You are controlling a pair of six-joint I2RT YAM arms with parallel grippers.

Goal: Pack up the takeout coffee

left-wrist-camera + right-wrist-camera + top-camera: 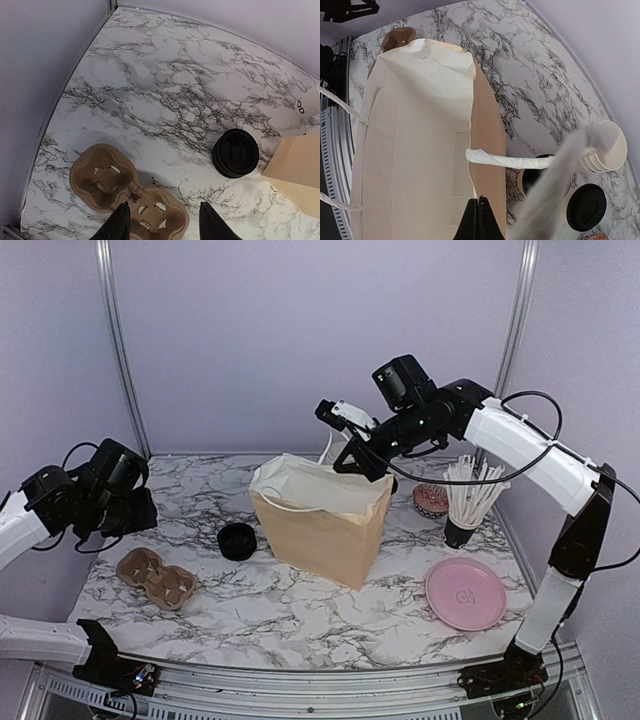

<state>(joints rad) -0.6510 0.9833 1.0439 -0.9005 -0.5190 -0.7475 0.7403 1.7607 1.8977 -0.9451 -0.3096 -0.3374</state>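
The paper bag (pixel 320 530) stood open in the middle of the marble desk (pixel 250 610). The right gripper (pixel 479 210) hung over the bag's rear rim with its fingers pressed together. Whether they pinched any paper could not be told. One white handle (pixel 505 161) of the bag stretched across just ahead of them.

The coffee cup (pixel 586 206) stood on the desk behind the bag, outside it. From above only its black lid showed, near a stack of lidless white cups (pixel 607 147).

The left gripper (pixel 162 225) hovered with its fingers apart and holding nothing, above a brown cardboard cup carrier (pixel 127 192). A stack of black lids (pixel 235 152) sat between the carrier and the bag. A pink plate (pixel 465 593) and a holder of straws (pixel 470 495) stood on the right side of the desk.
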